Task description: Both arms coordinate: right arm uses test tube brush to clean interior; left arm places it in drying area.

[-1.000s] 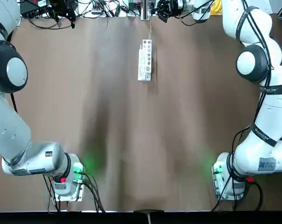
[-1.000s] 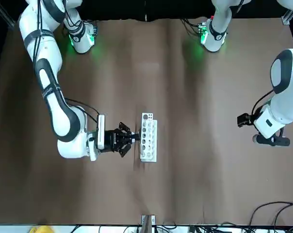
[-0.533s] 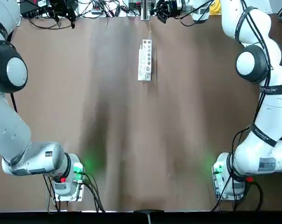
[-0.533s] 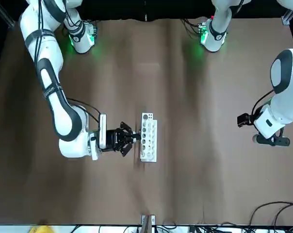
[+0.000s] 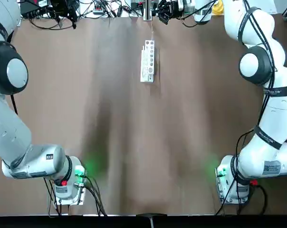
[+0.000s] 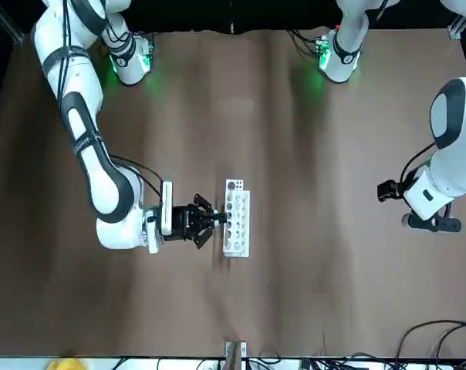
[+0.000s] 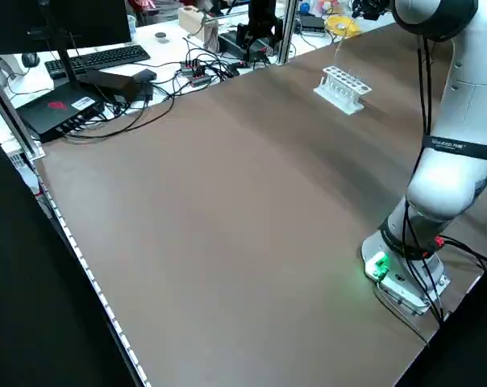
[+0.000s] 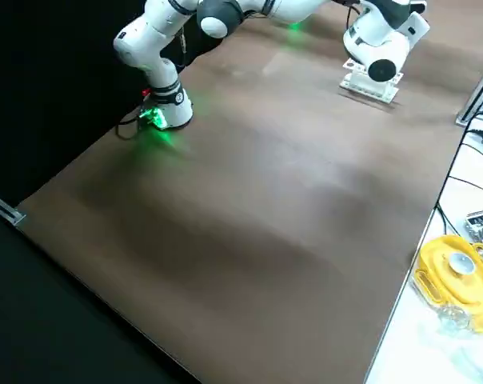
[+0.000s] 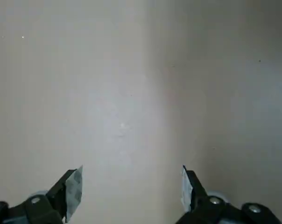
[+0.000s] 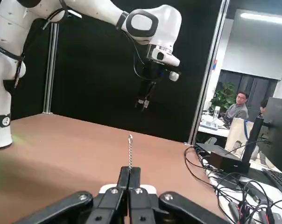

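My right gripper (image 6: 217, 221), clamped on the upright test tube brush (image 10: 130, 153), sits just beside the drying area (image 6: 236, 217) near the table's far edge; my left gripper (image 9: 131, 191), fingers spread, waits well apart, empty.

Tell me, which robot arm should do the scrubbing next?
The right. Its gripper is shut on the thin twisted-wire test tube brush beside the white holed rack; the left gripper hangs open, far off.
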Robot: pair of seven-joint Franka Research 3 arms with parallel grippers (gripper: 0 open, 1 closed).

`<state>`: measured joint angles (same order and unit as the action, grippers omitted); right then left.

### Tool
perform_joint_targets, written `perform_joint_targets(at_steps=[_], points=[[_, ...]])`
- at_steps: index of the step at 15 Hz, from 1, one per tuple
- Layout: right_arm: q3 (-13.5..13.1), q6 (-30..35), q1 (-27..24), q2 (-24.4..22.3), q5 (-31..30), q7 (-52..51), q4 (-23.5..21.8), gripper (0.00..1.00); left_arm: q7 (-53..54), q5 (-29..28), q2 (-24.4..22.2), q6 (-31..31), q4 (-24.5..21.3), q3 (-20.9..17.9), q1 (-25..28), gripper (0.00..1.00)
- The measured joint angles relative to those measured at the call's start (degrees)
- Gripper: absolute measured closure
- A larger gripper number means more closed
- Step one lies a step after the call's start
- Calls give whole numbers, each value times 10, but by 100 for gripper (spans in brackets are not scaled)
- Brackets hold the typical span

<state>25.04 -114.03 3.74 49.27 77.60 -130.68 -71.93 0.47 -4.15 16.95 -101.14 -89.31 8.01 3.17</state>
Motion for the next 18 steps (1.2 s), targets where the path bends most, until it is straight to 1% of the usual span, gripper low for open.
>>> perform_joint_targets(at_steps=[5,9,18], points=[[-9,0,0,1,0,-16,-6,97,0,0,0,0,0,0,0,0],[-10,-1,4,2,0,-19,-10,97,0,0,0,0,0,0,0,0],[-11,-29,15,10,0,-19,-24,97,3,0,0,0,0,0,0,0]])
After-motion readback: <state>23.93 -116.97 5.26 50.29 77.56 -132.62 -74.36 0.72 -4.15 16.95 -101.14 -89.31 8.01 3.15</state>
